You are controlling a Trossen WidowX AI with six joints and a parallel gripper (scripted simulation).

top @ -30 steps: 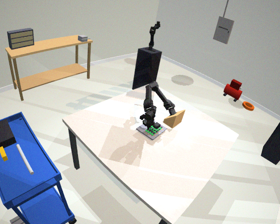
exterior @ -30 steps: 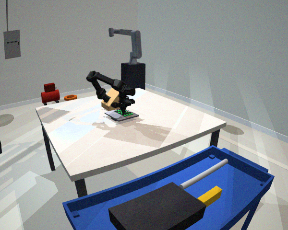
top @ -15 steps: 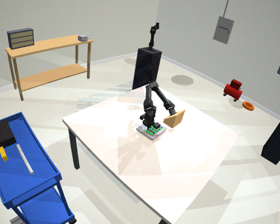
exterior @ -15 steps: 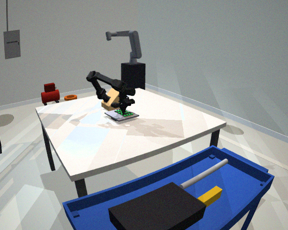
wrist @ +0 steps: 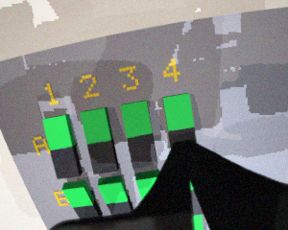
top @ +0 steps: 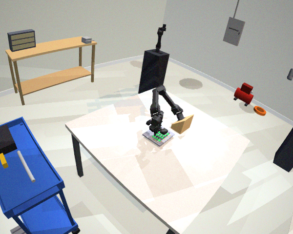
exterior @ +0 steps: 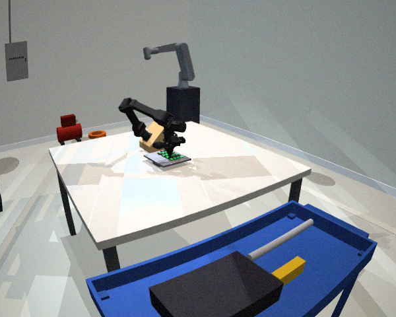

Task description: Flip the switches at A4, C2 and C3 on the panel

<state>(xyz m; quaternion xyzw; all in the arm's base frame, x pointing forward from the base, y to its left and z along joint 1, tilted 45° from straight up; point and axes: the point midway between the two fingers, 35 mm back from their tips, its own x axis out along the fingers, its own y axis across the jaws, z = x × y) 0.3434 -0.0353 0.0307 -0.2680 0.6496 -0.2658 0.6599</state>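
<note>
Grey-walled room with pale floor; blue cart (top: 28,161) near left. White bench (top: 192,161) at centre, carrying arm, tan wedge block (top: 183,124) and switch panel (top: 151,138). Panel flat on bench, just in front of arm base. End effector (wrist: 182,149) shut narrow, holding nothing, tip low at near end of switch A4 (wrist: 179,112). Row A all showing green far halves alike, A4 apparently not yet flipped. C2 and C3 hidden behind end effector, state unknown; judged all three presses and final lift-off remaining.

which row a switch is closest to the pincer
A4, under the printed 4 at the right end of the row. The shut pincer sits at its dark near end; A1, A2 and A3 stand off to its left.
</note>
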